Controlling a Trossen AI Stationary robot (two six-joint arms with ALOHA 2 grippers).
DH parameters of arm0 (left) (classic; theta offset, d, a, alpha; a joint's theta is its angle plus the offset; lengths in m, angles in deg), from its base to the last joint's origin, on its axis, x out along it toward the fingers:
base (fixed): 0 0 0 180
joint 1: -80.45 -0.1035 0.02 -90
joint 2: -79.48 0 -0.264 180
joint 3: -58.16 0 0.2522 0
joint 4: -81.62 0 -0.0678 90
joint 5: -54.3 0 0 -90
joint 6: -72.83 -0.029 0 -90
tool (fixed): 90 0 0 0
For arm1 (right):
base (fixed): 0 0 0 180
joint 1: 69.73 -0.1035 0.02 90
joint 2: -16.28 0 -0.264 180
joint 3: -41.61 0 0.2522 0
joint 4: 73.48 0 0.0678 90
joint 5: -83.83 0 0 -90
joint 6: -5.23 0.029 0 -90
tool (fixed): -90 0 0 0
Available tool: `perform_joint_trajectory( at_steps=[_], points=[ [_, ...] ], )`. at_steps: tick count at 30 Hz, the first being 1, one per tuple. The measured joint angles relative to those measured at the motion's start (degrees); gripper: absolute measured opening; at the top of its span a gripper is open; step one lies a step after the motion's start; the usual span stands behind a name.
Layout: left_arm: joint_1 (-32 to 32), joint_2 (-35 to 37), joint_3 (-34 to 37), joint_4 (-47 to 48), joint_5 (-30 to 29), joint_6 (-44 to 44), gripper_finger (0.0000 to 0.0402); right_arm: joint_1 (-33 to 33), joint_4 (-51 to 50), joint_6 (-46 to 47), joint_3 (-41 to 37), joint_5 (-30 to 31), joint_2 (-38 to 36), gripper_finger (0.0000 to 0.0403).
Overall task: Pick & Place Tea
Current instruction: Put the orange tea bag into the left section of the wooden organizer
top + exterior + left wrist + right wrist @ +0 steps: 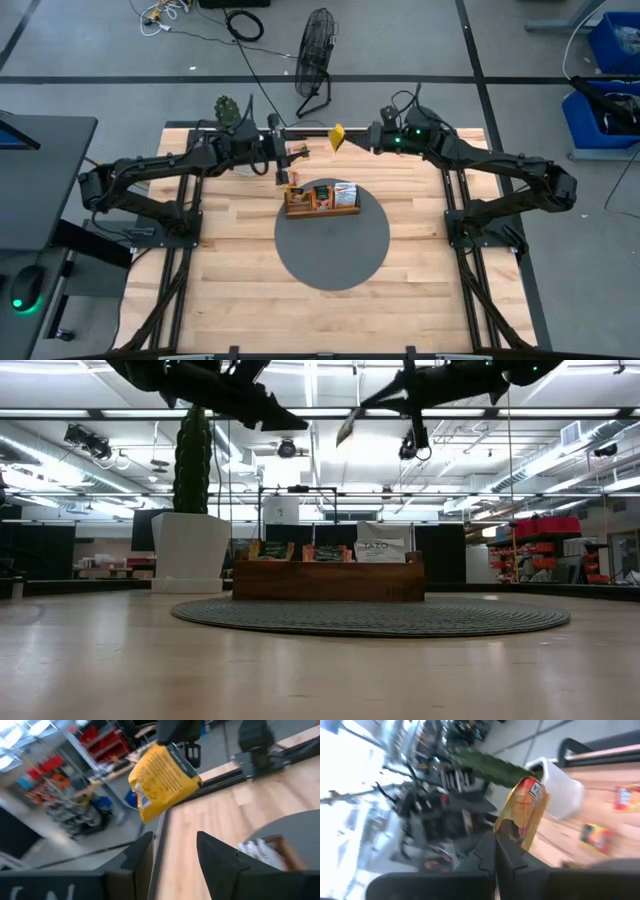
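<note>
The right gripper (345, 138), upper centre, pinches a yellow sachet (337, 136) high above the tray (322, 210); the left gripper (290, 152) gapes empty. The corner-only grip looks thin, so it could slip.

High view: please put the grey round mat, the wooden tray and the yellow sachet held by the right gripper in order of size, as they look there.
1. Grey round mat, clearly the largest.
2. Wooden tray, standing on the mat's far part.
3. Yellow sachet, smallest; the right gripper holds it above the table, nearer the camera, yet it looks smaller.
</note>
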Motion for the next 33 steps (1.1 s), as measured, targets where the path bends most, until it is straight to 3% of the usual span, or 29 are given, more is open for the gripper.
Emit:
perform_joint_trajectory(
  at_steps=[4,10,22,33],
  points=[
    [1.84,0.0,0.0,-2.81,-6.51,-3.41,0.0156,0.0,6.03,5.64,0.0,1.8,-0.01,0.0],
    [3.53,0.0,0.0,-8.86,-9.44,-4.94,0.0156,-1.05,12.78,13.03,0.0,6.38,0.01,0.0],
    [4.07,-2.26,-0.02,-18.09,-10.5,-14.43,0.0156,-5.48,15.41,18.85,0.0,16.2,0.03,0.0],
    [6.87,-7.33,-0.04,-28.25,-10.61,-16.27,0.0156,-7.24,15.7,19.2,0.0,19.15,0.03,0.0]
  ],
)
